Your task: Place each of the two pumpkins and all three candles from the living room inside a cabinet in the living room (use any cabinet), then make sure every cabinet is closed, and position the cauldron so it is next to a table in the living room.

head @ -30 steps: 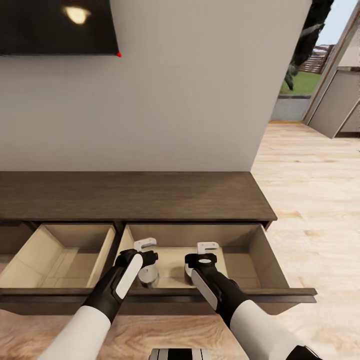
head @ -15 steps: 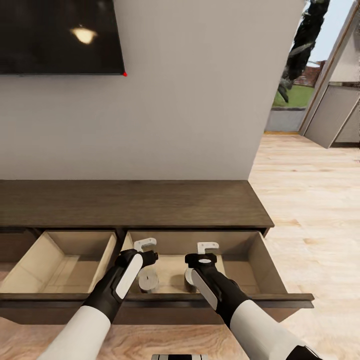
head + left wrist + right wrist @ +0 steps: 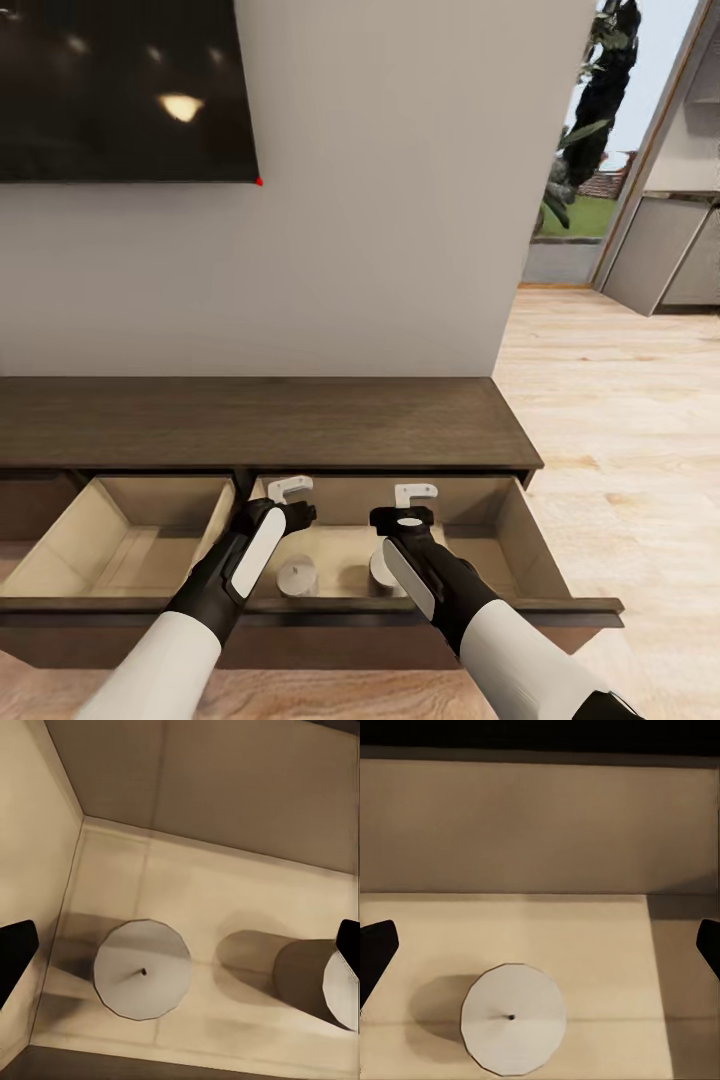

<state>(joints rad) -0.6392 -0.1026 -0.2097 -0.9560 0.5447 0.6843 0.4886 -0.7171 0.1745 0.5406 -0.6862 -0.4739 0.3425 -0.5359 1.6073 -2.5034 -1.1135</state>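
Head view: dark cabinet (image 3: pixel 260 420) against grey wall, two drawers pulled out. Both hands over the right drawer (image 3: pixel 505 520), left hand (image 3: pixel 290 489) and right hand (image 3: pixel 415 493) each spread wide, empty. Two candles upright on the beige drawer floor, well apart: one candle (image 3: pixel 297 576) (image 3: pixel 142 969) below the left hand, other candle (image 3: pixel 379 572) (image 3: pixel 514 1018) below the right.

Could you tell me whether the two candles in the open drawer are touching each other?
Apart. The left wrist view shows bare drawer floor between the upright candle and the other candle.
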